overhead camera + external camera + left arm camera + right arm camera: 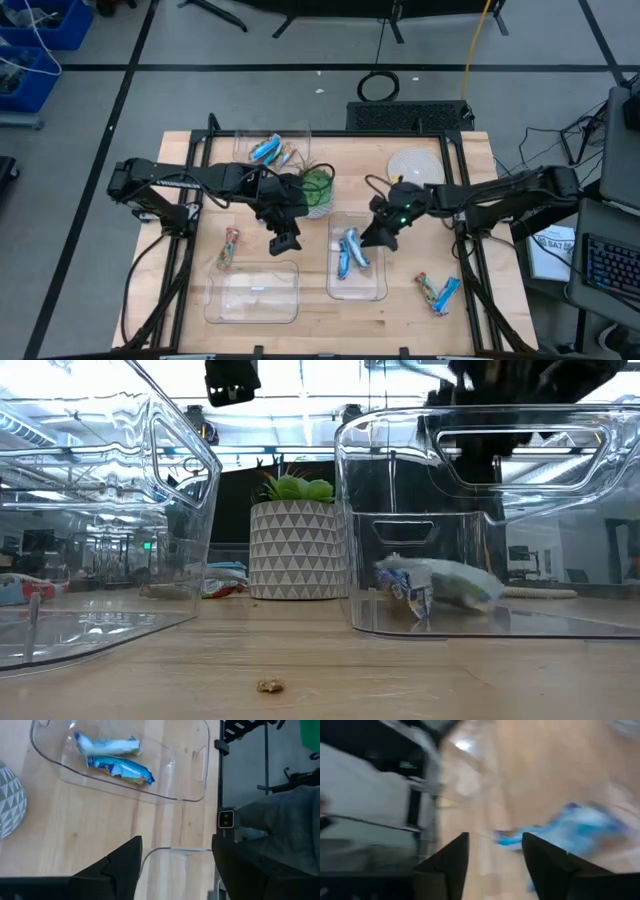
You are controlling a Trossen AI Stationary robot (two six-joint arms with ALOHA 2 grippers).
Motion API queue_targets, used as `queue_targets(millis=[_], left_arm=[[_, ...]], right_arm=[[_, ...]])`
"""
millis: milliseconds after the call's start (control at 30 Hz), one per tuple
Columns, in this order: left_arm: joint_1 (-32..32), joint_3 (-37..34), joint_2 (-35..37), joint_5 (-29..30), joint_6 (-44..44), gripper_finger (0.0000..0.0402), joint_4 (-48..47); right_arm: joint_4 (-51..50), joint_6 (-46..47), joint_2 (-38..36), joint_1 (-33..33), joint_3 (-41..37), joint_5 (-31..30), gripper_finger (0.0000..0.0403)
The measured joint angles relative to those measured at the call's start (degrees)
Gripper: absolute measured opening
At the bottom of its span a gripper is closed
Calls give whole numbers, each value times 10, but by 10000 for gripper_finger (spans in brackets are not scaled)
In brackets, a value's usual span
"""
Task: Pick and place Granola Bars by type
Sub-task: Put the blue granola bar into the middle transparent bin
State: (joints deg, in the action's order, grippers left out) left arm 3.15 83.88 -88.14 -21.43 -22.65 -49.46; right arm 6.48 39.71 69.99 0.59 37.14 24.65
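A light wooden desk (400,310) is shown from above with three clear plastic bins, a potted green plant in a grey triangle-patterned pot (296,548) and two dark arms. The left claw (284,240) is held with its fingers spread and empty above the desk, just beyond the far edge of the near-left clear bin (253,292), which holds no bars. The right claw (376,238) is held released, with nothing between its fingers, at the far right rim of the near-centre clear bin (357,290), in which blue-wrapped granola bars (352,250) lie. A third clear bin at the far side (245,140) holds a blue-wrapped bar (265,150) and a paler bar (287,154) side by side. One multicoloured tan, red and green bar (230,247) lies on the desk left of the left claw. A multicoloured bar (428,288) and a blue bar (447,294) lie touching near the right front corner. A round white disc (414,165) rests at the far right.
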Motion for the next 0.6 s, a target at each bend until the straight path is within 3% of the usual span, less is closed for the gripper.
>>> queue_targets(millis=[167, 333, 600], left_arm=[[4, 0, 0, 1, 10, 248, 0], [4, 0, 0, 5, 13, 248, 0], [4, 0, 0, 6, 4, 236, -2]], right_arm=[[-31, -16, -56, -28, 48, 65, 195], [-211, -98, -108, -133, 89, 100, 183], [-472, -175, -144, -311, 90, 55, 152]])
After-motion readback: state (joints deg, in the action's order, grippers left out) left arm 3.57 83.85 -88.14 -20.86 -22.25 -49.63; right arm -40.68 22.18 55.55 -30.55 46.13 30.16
